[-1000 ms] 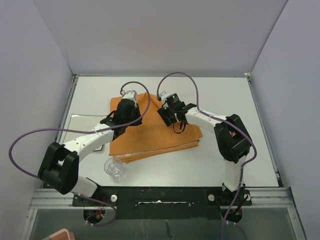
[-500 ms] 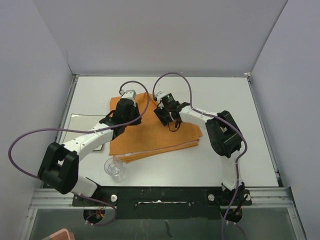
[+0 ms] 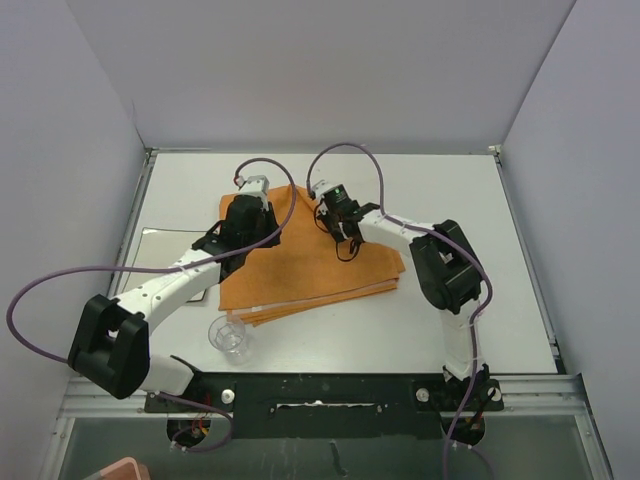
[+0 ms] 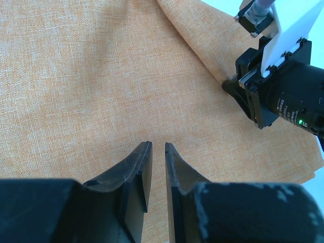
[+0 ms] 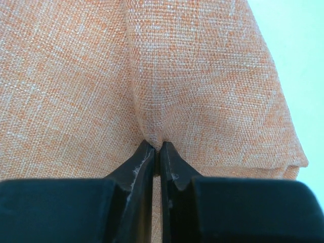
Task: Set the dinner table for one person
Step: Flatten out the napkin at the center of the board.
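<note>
Top camera view: a clear cup [image 3: 231, 340] sits near the arm bases on the big pale desk [image 3: 450, 190]. Farther back lies the orange cloth [image 3: 310, 262]. The left tool [image 4: 156, 150] hangs over it, nearly closed, grasping nothing. The right tool [image 5: 156, 148] is clenched, pinching a fold of the cloth.

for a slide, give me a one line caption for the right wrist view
Right gripper pinching a raised fold of the orange placemat, with pale dinner table visible beyond the cloth's edge.
</note>
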### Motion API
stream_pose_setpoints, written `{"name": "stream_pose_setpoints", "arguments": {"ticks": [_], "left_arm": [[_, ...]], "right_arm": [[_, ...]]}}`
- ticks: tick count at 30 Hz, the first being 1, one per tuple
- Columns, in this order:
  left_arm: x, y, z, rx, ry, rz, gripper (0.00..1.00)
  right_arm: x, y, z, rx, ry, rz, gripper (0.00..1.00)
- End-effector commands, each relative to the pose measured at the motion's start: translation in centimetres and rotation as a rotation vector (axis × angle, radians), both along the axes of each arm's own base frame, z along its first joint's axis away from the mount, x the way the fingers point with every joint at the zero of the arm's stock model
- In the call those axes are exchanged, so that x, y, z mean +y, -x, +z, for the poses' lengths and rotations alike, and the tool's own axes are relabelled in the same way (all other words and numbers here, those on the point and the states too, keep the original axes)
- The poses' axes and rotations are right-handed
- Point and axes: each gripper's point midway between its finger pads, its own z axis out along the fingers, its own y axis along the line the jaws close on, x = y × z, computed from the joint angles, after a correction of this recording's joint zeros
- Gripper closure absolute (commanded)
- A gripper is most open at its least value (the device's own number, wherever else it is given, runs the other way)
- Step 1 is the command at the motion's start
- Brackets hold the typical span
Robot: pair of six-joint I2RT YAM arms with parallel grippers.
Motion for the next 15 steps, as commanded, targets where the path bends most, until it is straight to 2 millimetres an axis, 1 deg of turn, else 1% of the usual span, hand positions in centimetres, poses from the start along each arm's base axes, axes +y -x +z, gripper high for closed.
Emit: {"name": "stream_pose_setpoints", "arguments": {"ticks": [1, 3, 6, 9, 12, 15], "left_arm": [[0.2, -0.4, 3.3, -0.086, 0.042, 0.008, 0.85], [0.2, -0.3, 3.4, -0.090, 0.044, 0.009, 0.85], [0.3, -0.2, 3.3, -0.088, 0.049, 0.011, 0.85], [0.3, 0.2, 3.2, -0.086, 0.056, 0.008, 0.85], [0.4, 0.5, 3.1, -0.083, 0.056, 0.006, 0.86], [0.6, 1.0, 3.2, -0.083, 0.054, 0.002, 0.86]], "right_arm": [[-1.2, -2.4, 6.9, -0.162, -0.026, -0.064, 1.00], [-2.2, -3.3, 9.2, -0.219, -0.037, -0.101, 1.00], [-3.6, -4.7, 12.2, -0.284, -0.059, -0.150, 1.00], [-4.7, -5.8, 14.3, -0.343, -0.083, -0.193, 1.00], [-5.9, -7.3, 15.4, -0.397, -0.080, -0.235, 1.00], [-6.7, -9.2, 15.6, -0.421, -0.073, -0.270, 1.00]]}}
